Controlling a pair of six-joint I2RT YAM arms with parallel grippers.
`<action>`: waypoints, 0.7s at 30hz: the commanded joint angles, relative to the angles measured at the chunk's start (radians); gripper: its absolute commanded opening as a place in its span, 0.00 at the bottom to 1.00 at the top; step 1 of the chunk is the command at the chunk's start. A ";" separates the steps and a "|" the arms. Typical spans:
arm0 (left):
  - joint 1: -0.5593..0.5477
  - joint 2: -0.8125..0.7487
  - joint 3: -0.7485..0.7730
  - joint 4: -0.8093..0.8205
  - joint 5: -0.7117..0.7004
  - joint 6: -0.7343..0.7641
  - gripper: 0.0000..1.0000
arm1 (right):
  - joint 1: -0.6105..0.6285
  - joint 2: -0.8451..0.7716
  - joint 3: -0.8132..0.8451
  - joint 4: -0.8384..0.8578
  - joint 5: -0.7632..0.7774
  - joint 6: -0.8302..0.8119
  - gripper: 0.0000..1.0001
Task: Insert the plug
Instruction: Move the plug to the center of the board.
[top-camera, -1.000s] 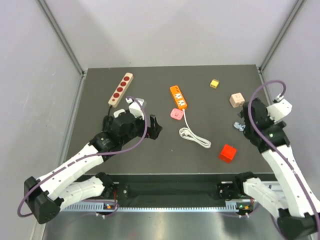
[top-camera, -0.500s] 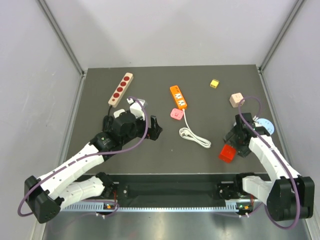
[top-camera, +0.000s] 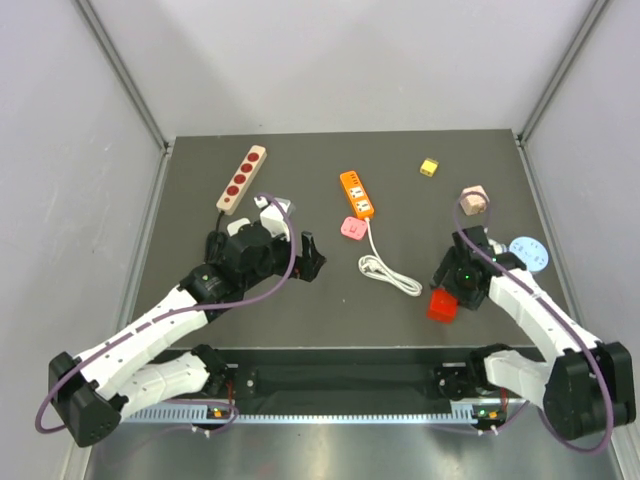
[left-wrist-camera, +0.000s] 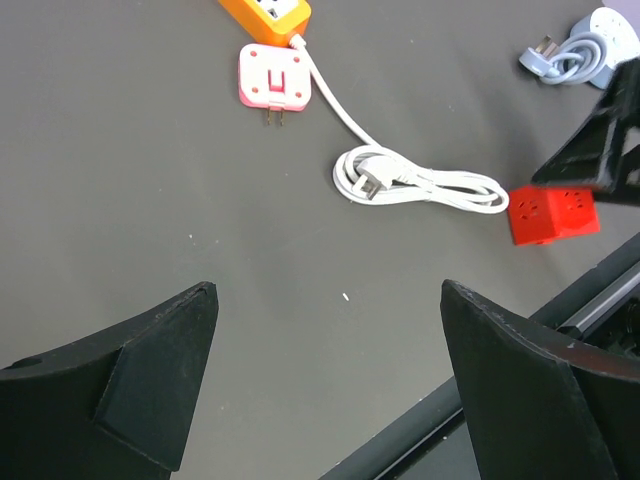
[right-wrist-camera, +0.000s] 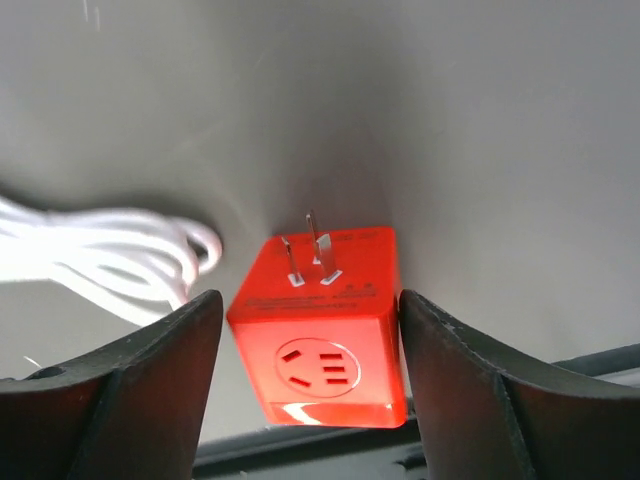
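Note:
The plug (top-camera: 441, 305) is a small bright red cube lying on the dark table near its front right edge, with its two metal prongs pointing sideways. In the right wrist view the plug (right-wrist-camera: 320, 330) fills the gap between my right gripper's (right-wrist-camera: 310, 310) fingers, which press on its two sides. From above, the right gripper (top-camera: 447, 292) sits low over it. The orange power strip (top-camera: 357, 193) lies mid-table, its white cord (top-camera: 390, 273) coiled toward the plug. My left gripper (top-camera: 300, 242) hovers left of centre, open and holding nothing (left-wrist-camera: 328, 300). The left wrist view also catches the plug (left-wrist-camera: 553, 213).
A pink adapter (top-camera: 352, 228) lies beside the orange strip. A wooden strip with red sockets (top-camera: 241, 179) is at the back left. A yellow cube (top-camera: 429, 167), a beige cube (top-camera: 473, 200) and a pale blue reel (top-camera: 527, 252) are on the right. The table's front rail (top-camera: 350, 375) runs just in front of the plug.
My right arm swung down from the right side to the plug, closed its fingers around it and nudged it slightly left. The left arm has not moved.

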 joint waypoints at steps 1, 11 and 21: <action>-0.002 -0.030 0.022 0.048 0.004 0.001 0.97 | 0.094 0.064 0.064 0.031 0.000 -0.024 0.70; -0.002 0.016 0.084 -0.042 0.042 -0.026 0.93 | 0.303 0.107 0.172 0.067 -0.016 -0.014 0.68; -0.002 0.111 0.123 -0.047 0.148 -0.135 0.89 | 0.355 0.030 0.119 0.116 -0.097 -0.032 0.69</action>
